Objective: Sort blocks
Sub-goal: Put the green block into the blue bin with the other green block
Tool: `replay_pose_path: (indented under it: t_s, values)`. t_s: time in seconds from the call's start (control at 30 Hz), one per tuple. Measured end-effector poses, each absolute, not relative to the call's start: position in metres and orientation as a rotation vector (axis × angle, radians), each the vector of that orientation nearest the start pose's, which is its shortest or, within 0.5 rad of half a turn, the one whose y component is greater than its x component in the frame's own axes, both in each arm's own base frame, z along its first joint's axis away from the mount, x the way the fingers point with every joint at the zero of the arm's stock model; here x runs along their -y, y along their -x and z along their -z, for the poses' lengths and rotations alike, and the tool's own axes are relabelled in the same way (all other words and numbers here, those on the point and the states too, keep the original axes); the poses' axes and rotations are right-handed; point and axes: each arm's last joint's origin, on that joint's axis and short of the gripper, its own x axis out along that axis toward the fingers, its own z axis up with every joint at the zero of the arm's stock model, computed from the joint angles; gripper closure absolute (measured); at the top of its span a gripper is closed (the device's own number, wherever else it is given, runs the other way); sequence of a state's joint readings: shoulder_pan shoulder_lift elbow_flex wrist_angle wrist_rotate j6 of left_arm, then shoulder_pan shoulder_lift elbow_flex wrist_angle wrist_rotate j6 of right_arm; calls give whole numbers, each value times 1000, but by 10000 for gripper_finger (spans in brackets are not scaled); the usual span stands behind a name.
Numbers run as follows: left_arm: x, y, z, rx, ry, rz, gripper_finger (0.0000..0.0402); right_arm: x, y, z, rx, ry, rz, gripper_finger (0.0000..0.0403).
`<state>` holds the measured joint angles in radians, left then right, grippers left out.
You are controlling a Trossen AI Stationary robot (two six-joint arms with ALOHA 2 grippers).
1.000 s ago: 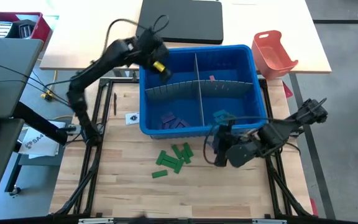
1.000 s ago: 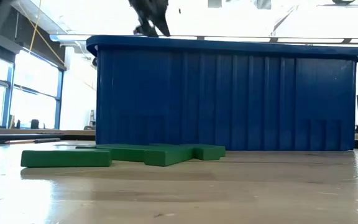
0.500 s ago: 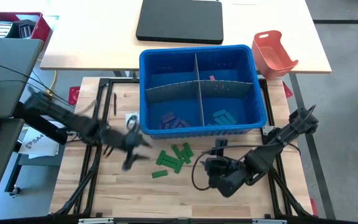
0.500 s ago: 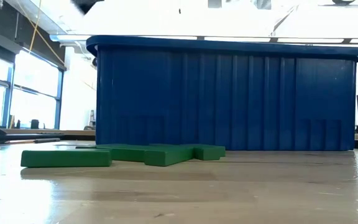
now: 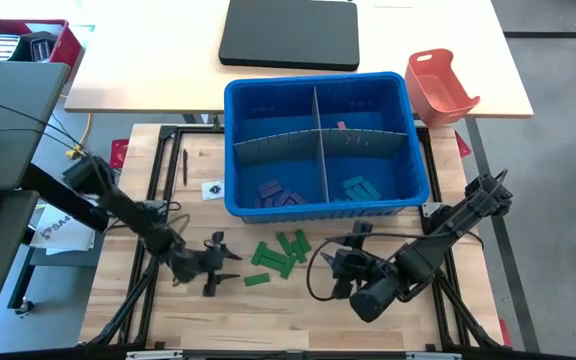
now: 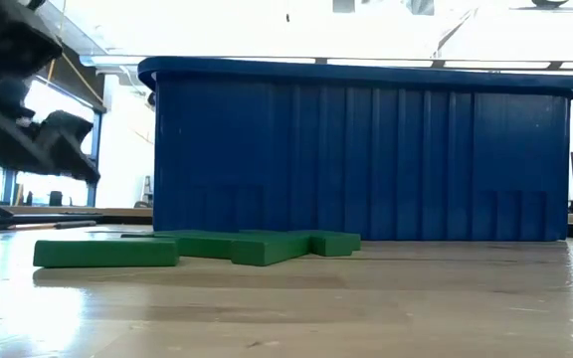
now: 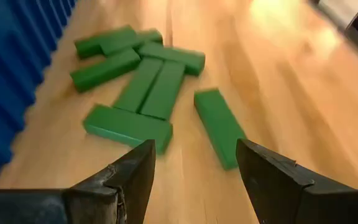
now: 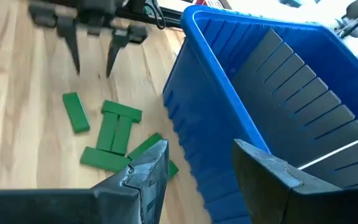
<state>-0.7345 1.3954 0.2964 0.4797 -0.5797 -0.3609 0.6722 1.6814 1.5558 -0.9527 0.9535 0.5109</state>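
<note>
Several green blocks point(image 5: 278, 255) lie flat in a loose heap on the wooden table, just before the blue bin's near wall point(image 5: 318, 210); they also show in the left wrist view point(image 7: 148, 87) and the low view point(image 6: 197, 247). One green block point(image 7: 219, 124) lies apart from the heap. Purple blocks point(image 5: 273, 193), teal ones point(image 5: 358, 187) and a pink one point(image 5: 341, 126) rest inside the bin. My left gripper point(image 5: 230, 264) point(image 7: 194, 180) hangs low and open, left of the heap, pointing at it. My right gripper point(image 5: 340, 262) point(image 8: 201, 168) hovers open to the heap's right, holding nothing.
A grey slotted divider point(image 5: 318, 140) splits the bin into compartments. An orange-red tray point(image 5: 440, 85) and a black case point(image 5: 290, 32) sit on the far table. Black frame rails point(image 5: 158, 200) run along the table's sides. Bare wood lies between the heap and the near edge.
My left arm has swung from above the bin's far left corner down to the table's near left, ending low with its fingers pointing right at the green heap. My right gripper has drawn back from the bin's near wall toward the near edge. The blocks have not moved.
</note>
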Motion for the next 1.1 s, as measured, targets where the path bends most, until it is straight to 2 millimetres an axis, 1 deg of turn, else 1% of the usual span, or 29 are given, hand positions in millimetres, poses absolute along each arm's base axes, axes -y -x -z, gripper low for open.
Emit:
replay_pose_path:
  t_s: [0.1,0.27,0.4,0.63,0.8,0.93,1.03,1.1]
  values:
    - [144,-183,-111,-529,-37,17,186,-192,-282,-321,-626,261,436,231]
    - [156,-198,-96,-569,96,-66,186,-194,-282,-321,-609,182,438,231]
    - [163,-200,-87,-550,155,-40,186,-200,-281,-322,-607,122,409,231]
    - [171,-202,-77,-513,123,7,186,-215,-272,-323,-571,33,376,231]
    - [174,-200,-77,-494,129,5,186,-230,-264,-326,-525,-34,332,231]
    - [176,-195,-79,-509,151,-7,186,-245,-258,-330,-482,-82,278,231]
    - [178,-188,-84,-514,167,-23,186,-256,-252,-331,-444,-95,257,231]
    - [179,-184,-92,-484,180,-39,186,-264,-249,-328,-428,-90,251,231]
